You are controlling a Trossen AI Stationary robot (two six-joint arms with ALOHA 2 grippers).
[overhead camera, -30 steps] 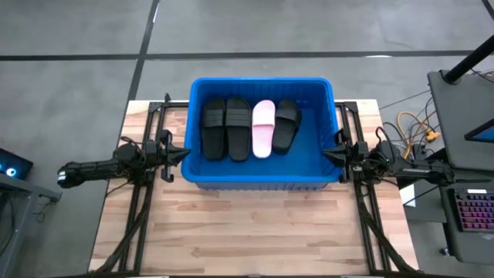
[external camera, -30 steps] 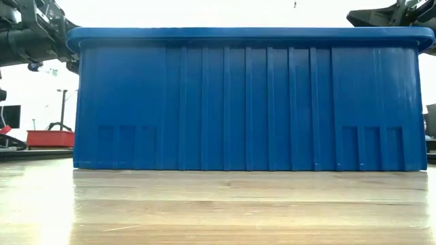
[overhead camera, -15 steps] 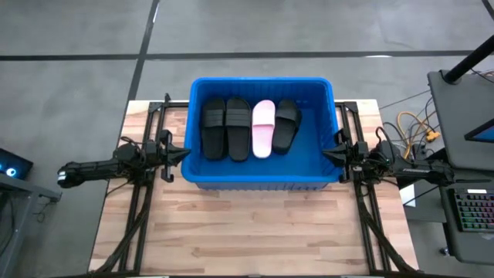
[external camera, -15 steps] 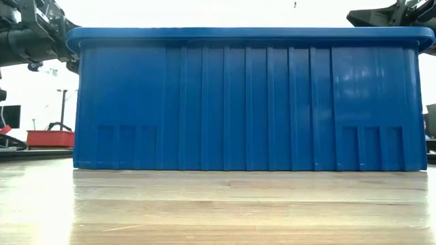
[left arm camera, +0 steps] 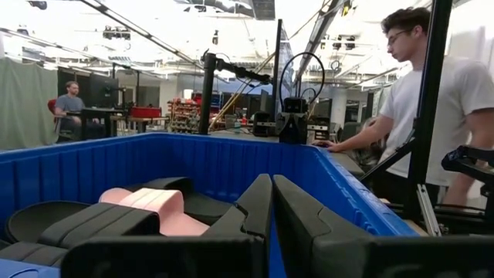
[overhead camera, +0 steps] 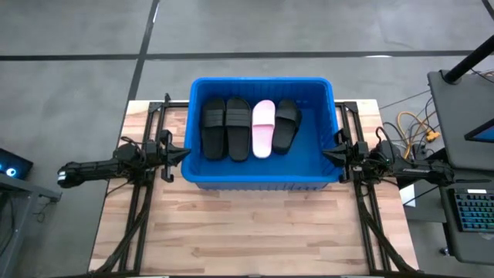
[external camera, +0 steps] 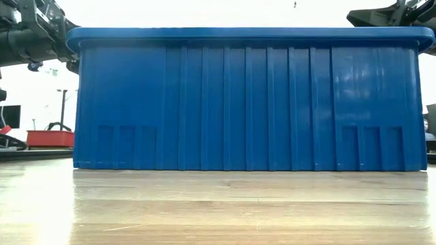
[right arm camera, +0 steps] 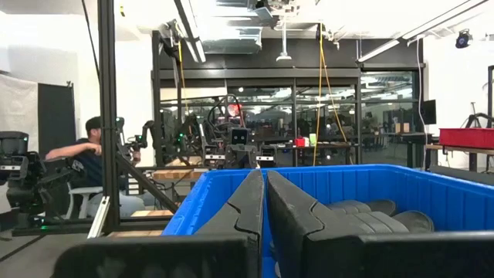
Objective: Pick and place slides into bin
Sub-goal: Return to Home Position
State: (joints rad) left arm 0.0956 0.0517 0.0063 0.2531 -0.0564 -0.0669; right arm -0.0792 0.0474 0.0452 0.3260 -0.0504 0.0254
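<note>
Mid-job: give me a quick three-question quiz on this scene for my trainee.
1. How many slides lie in the bin?
2. True or false: the pink slide lies at neither end of the row.
3. The left pincer and right pincer are: A inside the bin; B at its two ends, shut and empty; C gripping slides.
Key: 1 four; 2 true; 3 B.

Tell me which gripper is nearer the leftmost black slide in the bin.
Left. The left gripper sits just outside the bin at its left wall, close to that black slide; the right gripper is outside the opposite wall.
</note>
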